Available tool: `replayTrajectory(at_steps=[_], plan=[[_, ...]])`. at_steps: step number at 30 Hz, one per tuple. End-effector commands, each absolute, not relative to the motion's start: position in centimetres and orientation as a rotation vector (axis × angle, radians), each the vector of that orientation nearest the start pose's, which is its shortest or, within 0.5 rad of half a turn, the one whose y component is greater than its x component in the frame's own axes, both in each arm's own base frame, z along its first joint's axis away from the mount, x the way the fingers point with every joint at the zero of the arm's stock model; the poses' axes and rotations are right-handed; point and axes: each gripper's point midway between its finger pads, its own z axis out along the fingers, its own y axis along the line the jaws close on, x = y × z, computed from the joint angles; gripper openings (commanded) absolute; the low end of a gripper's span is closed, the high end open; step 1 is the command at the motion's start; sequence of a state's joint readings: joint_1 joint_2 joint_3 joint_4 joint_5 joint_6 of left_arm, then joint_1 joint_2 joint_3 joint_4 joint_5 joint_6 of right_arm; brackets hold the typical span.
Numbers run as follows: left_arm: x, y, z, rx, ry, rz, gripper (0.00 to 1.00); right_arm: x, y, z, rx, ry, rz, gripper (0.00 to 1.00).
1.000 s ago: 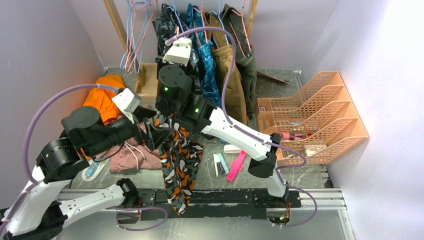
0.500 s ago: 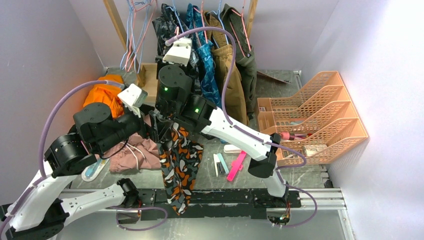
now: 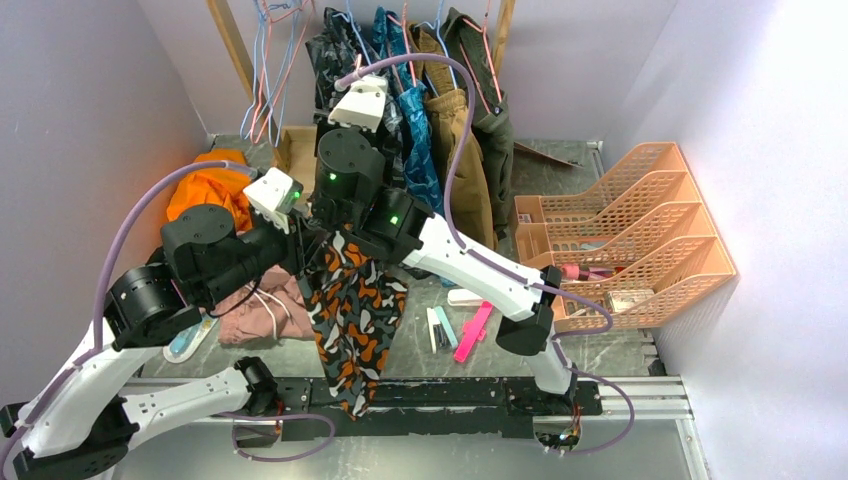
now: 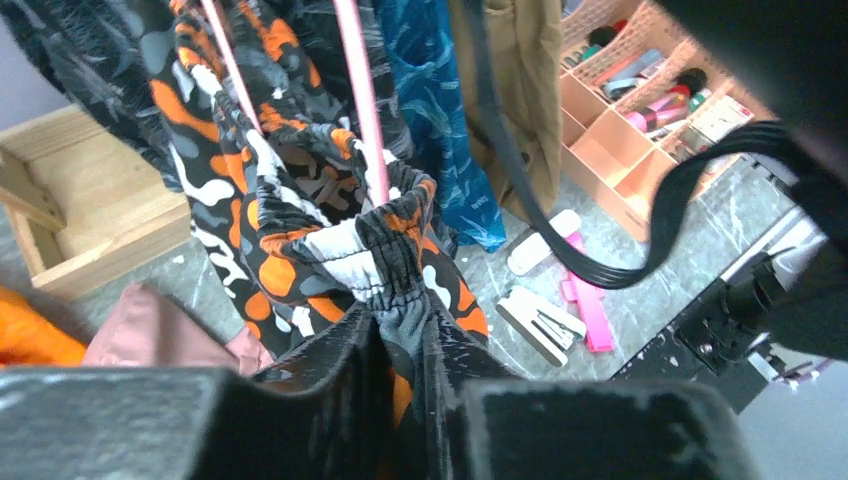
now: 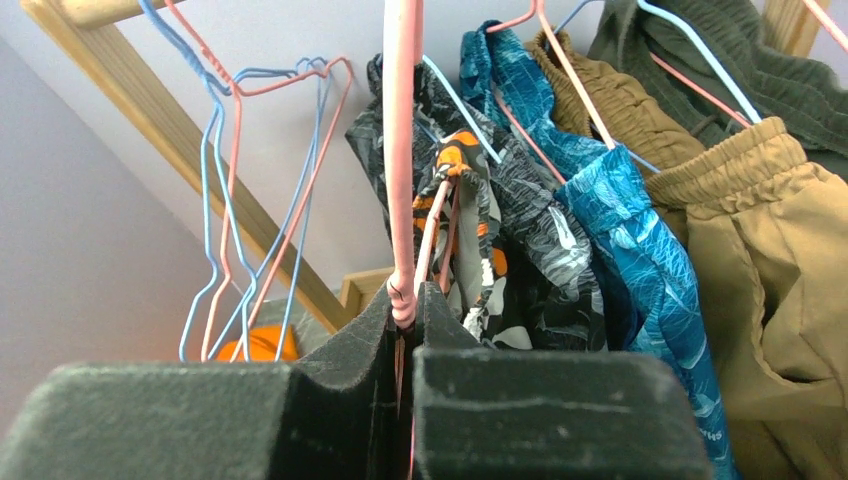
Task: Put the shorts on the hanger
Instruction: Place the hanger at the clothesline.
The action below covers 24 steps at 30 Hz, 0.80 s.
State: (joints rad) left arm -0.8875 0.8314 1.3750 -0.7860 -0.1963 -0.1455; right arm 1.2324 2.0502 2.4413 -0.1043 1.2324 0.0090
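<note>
Obs: right end effector (image 5: 405, 312) clamped on hanger (image 5: 401, 150) neck; left end effector (image 4: 400, 338) pinches shorts (image 4: 330, 255) waistband beside hanger wire; shorts' long axis hangs downward from hanger.

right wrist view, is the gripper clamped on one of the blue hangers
No, the right gripper is shut on the pink hanger, while the light-blue hangers hang untouched off to the left.

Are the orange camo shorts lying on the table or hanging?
Hanging: the shorts dangle from the hanger, with the waistband bunched around its wire and pinched by the left gripper. The right gripper grips the hanger's neck.
</note>
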Motion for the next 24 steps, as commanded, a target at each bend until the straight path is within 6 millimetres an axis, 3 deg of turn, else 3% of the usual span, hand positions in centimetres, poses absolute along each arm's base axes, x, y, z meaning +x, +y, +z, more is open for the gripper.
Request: replayTrajectory(at_steps=[1,7,8,11,16,24], plan=[[19.1,-17.0,39.1,0.489,1.755,-0.486,0.11,30.6,40.2,50.8,0.236,1.448,0.272,0.0],[19.4,-15.7,39.9,0.407,1.755,-0.459,0.07,29.8,41.1,50.2,0.197,1.456,0.282,0.0],[19.4,-15.4,40.0,0.388,1.754,-0.452,0.07,29.3,40.5,51.2,0.201,1.447,0.311,0.0],[19.6,-14.4,40.6,0.325,1.746,-0.433,0.07,28.3,40.9,51.6,0.163,1.45,0.36,0.0],[19.4,-12.7,41.5,0.229,1.725,-0.425,0.07,26.5,41.9,52.2,0.033,1.451,0.524,0.26],[18.6,-10.6,42.4,0.145,1.702,-0.418,0.07,24.3,42.1,52.9,-0.085,1.471,0.678,0.56]])
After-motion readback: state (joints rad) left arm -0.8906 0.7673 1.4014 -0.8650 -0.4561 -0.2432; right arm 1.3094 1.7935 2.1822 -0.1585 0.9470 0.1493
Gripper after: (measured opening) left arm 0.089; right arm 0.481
